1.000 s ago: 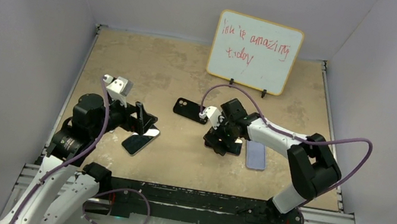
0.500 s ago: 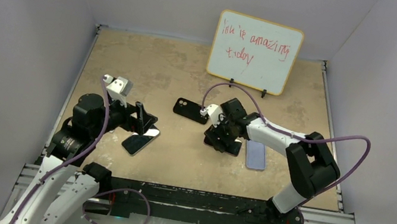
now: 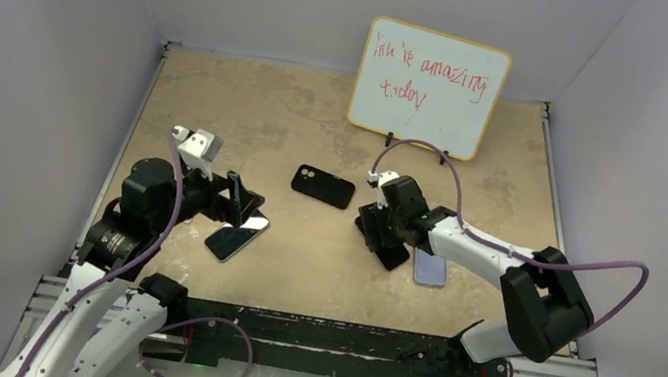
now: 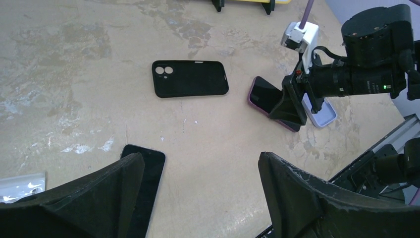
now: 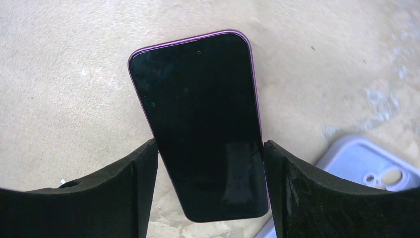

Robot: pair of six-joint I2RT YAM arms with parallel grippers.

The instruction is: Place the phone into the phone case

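Note:
The matte black phone case (image 3: 322, 186) lies flat mid-table with its camera cutout to the left; it also shows in the left wrist view (image 4: 189, 78). My right gripper (image 3: 383, 235) is shut on a purple-edged phone (image 5: 198, 114) across its width. The phone is tilted, with its far end raised, right of the case. My left gripper (image 3: 242, 202) is open and empty above a second, light-edged phone (image 4: 143, 183) at the left.
A lavender case (image 3: 430, 268) lies flat just right of the right gripper, and shows in the right wrist view (image 5: 366, 168). A whiteboard (image 3: 430, 87) stands at the back. A clear plastic bag (image 4: 20, 186) lies left of the left phone.
My right gripper has swung its wrist round and shifted slightly right and away from the black case, with the purple-edged phone between its fingers. The left arm has not moved.

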